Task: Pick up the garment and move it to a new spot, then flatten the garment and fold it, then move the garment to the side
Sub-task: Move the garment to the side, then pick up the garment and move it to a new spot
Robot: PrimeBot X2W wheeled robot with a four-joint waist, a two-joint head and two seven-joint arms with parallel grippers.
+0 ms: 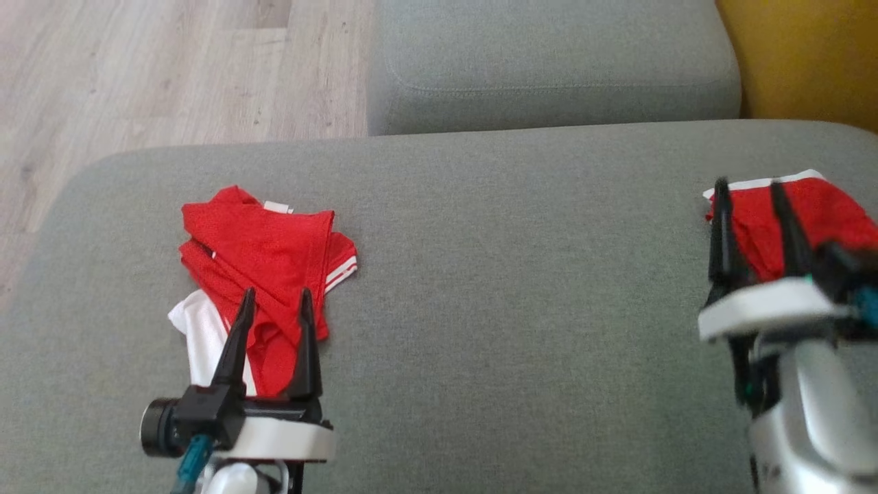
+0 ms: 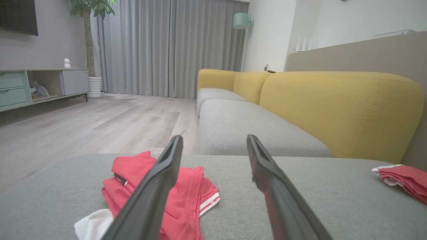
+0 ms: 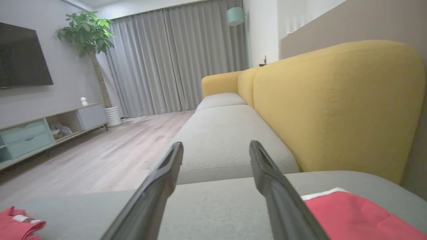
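Left pincer [image 1: 276,293] released over crumpled garment [image 1: 260,240]; right pincer [image 1: 748,185] released at folded garment [image 1: 823,213]. Risk: pinching one layer only, so the rest drags across the cushion [image 1: 514,274].

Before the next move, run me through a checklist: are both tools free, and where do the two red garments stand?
1. Left tool open and empty: ok.
2. Right tool open and empty: ok.
3. Right tool clear of the folded red garment: cannot tell; its fingers overlap it in the head view.
4. Folded red garment set aside at the grey cushion's right end: ok.
5. Crumpled red garment flattened: not ok; it lies bunched, white fabric showing.
6. Bare cushion between the garments: ok.
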